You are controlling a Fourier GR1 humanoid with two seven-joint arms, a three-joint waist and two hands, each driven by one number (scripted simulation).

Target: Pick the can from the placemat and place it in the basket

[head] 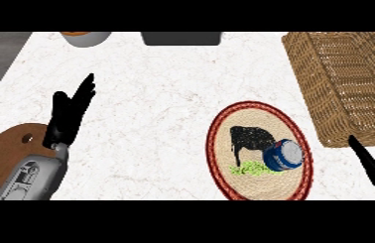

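Observation:
A blue can with a silver top stands upright on a round woven placemat with a red rim and a black cow picture, at the lower right. The wicker basket stands at the right edge, just beyond the placemat. Only a black fingertip of my right hand shows at the right edge, a short way right of the can and apart from it. My left hand rests open at the left, fingers straight and pointing up, far from the can.
A brown wooden cutting board lies at the lower left under my left forearm. A grey bowl with an orange inside and a dark grey container stand along the counter's far edge.

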